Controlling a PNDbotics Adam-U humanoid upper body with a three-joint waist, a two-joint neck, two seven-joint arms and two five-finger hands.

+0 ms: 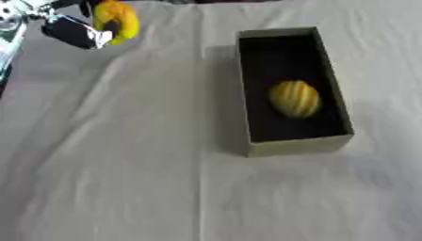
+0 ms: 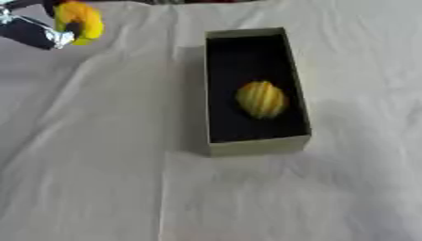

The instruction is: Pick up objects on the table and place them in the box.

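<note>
While left hand [image 1: 78,30] grips yellow fruit [image 1: 115,20] far left | step: carry | next: move right over box [image 1: 293,148], beside ribbed bread roll.

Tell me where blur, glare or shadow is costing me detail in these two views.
Left eye view: the left hand and its yellow object are smeared, with a bright glint on the hand. Right eye view: the box interior is dark, though the ridged yellow object reads clearly; soft shadow beside the box.
</note>
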